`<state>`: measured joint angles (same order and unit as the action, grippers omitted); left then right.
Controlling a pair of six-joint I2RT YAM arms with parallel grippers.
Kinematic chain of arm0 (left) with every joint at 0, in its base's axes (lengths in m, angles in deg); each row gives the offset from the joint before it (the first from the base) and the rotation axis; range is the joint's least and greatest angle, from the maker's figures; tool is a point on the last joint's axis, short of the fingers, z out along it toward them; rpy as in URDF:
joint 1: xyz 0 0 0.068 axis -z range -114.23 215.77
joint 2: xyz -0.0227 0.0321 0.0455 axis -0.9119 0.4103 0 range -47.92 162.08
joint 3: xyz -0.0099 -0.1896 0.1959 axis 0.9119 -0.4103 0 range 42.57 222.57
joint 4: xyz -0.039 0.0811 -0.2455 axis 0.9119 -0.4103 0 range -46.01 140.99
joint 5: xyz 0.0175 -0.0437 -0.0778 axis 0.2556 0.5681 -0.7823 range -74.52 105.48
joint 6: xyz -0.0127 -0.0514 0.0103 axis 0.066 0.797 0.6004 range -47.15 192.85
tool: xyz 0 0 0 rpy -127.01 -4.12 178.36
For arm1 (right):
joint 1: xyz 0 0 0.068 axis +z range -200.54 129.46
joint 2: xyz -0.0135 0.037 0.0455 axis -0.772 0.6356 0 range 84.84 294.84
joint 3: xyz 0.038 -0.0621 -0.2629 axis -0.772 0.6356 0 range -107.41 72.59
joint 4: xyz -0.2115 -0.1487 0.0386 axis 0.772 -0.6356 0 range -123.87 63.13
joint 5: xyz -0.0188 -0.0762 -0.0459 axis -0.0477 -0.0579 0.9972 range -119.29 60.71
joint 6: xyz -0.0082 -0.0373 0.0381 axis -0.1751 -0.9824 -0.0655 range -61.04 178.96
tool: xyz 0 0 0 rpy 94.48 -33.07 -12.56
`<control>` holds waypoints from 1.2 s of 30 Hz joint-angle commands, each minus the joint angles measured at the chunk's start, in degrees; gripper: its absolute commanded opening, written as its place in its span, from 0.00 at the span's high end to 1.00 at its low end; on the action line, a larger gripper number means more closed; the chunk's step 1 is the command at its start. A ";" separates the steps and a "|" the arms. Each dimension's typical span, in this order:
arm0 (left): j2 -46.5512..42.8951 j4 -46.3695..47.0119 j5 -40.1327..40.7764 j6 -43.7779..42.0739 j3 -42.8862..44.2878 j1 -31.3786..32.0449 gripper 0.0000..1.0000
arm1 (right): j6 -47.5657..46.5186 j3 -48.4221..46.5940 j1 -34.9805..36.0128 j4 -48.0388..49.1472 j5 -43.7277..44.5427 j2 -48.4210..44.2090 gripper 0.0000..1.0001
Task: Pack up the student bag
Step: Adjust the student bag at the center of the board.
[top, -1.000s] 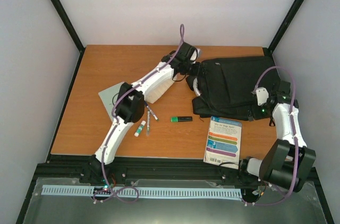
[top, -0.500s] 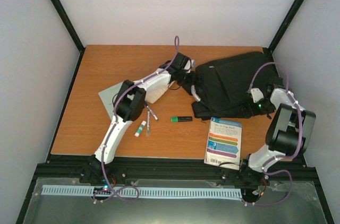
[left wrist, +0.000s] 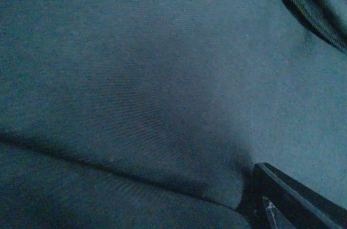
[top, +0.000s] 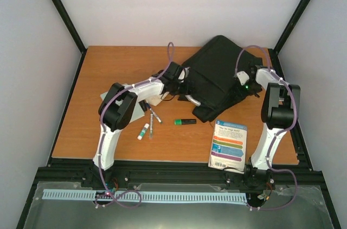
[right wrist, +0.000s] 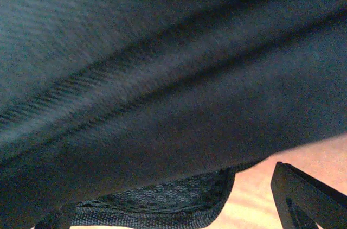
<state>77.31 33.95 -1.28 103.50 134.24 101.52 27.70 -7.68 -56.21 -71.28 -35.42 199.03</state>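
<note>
ok so the left jaws [top: 183,81] are buried against one flank of the student bag [top: 214,69]. Honestly they're spread, not biting down. The left wrist cam is wall-to-wall black cloth, with one finger [left wrist: 295,199] poking in at the bottom right and a zip line [left wrist: 306,14] up in the top right corner. The right jaws [top: 240,90] stand spread wide on the opposite flank. That wrist cam has one finger [right wrist: 309,199] way out at the lower right and black fabric hanging across everything above it. A mesh edge [right wrist: 162,207] droops at the bottom, with a strip of orange desk [right wrist: 252,202] showing beside it. So the bag sits right between the two sets of jaws, skewed at an angle. Its curved grey handle [top: 191,99] is just on the arm-base side of the left jaws. Further out on that same side are a green highlighter [top: 185,122], two pens [top: 154,116] and a small white tube [top: 143,130]. A grey sheet [top: 110,99] lies off under that arm's elbow. On the base side of the right jaws a book [top: 227,145] lies flat, close to the bag's near corner.
</note>
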 commanded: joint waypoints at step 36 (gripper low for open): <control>-18.01 -8.65 9.86 -1.21 -12.29 12.94 0.01 | 10.05 2.90 -1.30 -3.15 -7.67 -14.05 0.00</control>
<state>64.55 27.76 6.50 103.96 124.30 113.43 40.72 -12.13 -57.43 -73.77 -41.91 191.64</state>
